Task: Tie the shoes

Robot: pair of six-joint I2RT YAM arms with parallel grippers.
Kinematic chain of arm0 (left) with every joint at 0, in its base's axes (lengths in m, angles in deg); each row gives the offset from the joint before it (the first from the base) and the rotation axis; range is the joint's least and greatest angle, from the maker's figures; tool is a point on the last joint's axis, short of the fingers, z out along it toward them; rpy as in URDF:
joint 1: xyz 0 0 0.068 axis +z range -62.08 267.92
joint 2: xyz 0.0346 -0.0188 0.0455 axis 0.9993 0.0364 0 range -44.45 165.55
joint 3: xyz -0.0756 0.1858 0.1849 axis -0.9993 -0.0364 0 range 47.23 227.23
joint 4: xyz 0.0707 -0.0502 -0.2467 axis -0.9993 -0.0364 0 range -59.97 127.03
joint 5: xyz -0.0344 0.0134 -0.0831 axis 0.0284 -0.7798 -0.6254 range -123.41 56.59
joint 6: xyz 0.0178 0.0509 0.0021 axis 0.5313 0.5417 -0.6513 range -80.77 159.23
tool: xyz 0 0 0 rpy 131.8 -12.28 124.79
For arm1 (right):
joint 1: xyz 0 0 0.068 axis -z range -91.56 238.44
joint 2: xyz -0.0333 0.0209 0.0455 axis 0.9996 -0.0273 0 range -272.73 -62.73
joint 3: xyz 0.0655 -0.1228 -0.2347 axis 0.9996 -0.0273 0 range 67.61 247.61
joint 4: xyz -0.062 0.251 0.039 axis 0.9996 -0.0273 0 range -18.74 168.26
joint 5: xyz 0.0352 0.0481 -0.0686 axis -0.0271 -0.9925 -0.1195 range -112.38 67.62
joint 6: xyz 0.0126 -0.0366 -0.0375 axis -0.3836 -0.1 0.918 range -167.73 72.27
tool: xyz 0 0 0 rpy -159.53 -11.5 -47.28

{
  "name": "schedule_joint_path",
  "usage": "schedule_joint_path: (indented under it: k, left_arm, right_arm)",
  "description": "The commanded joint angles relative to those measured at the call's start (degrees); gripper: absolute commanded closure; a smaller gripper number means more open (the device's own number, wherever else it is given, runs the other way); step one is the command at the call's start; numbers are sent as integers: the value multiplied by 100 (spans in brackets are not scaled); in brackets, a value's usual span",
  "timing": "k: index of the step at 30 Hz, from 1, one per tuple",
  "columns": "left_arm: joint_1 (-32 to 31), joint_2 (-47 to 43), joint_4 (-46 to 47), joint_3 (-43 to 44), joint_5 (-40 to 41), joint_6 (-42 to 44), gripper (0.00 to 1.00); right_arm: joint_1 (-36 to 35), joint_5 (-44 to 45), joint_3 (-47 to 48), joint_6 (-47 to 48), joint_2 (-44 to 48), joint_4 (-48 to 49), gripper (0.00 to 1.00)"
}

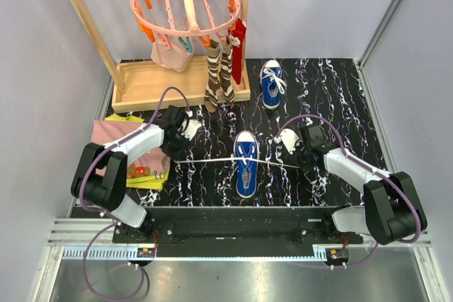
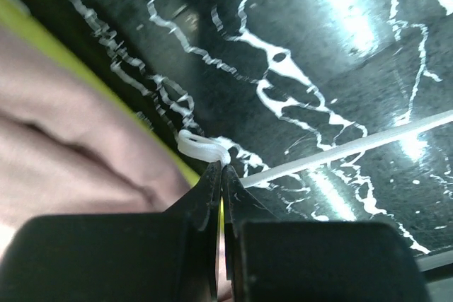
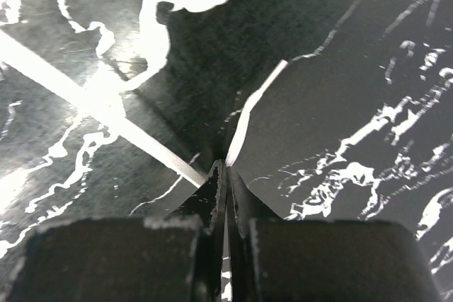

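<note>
The white lace [image 1: 212,161] is pulled taut either side of the near blue sneaker [image 1: 245,173], its ends clamped tight in the left fingers [image 2: 205,199] and right fingers [image 3: 212,190]. The knot step is judged underway; next, the ends must be crossed.

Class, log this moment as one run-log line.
left end effector: shut on lace | right end effector: shut on lace | near shoe: lace stretched taut sideways | far shoe: free
</note>
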Motion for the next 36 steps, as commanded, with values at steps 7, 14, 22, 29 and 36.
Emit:
schedule_joint_path:
  k: [7, 14, 22, 29, 36]
  left_arm:
    - [-134, 739, 5, 672, -182, -80, 94]
    - [-117, 539, -301, 900, -673, -116, 61]
    - [-47, -858, -856, 1331, -1167, 165, 36]
    - [-38, -2326, -611, 1437, -1605, 780, 27]
    - [-117, -2811, -487, 866, -3363, 2389, 1]
  right_arm:
    - [42, -452, 528, 6, -385, -410, 88]
    - [51, -460, 967, -363, -219, -752, 59]
    - [130, -627, 1705, -373, 1116, -1631, 22]
    - [156, -1540, 2374, -565, 2057, -2141, 5]
    - [148, -3016, 2331, 2, 2252, -2316, 0]
